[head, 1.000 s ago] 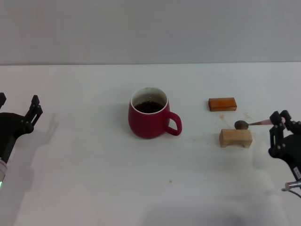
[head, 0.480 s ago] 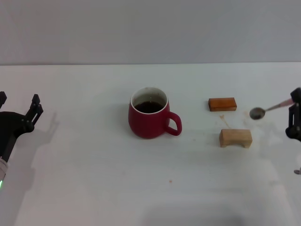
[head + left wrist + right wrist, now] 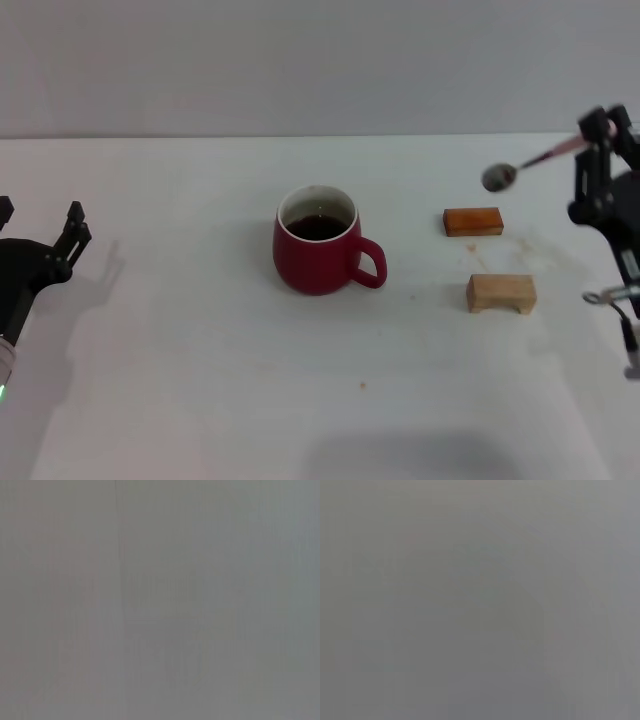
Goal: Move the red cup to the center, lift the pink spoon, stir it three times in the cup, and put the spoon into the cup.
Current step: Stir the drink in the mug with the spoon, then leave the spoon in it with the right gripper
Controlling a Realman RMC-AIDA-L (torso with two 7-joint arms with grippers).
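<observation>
High at the right edge of the head view, the right gripper (image 3: 598,130) is clamped on the pale pink handle of the small pink spoon (image 3: 522,167); the spoon sticks out from the claw toward the robot's left, tilted down, with its silver metal bowl at the low end, in the air and clear of the white table (image 3: 200,380); below the claw, on the table, lie a flat orange-brown wooden block (image 3: 472,221) and, nearer the robot, a pale wooden block (image 3: 500,293) with a notch under it; well to the left of the claw and lower stands the squat dark-red ceramic cup (image 3: 320,252), holding dark liquid, its loop handle turned toward the claw's side; far across at the left edge, the left gripper (image 3: 40,240) hangs low with its fingers spread and nothing between them; both wrist views show only plain grey.
</observation>
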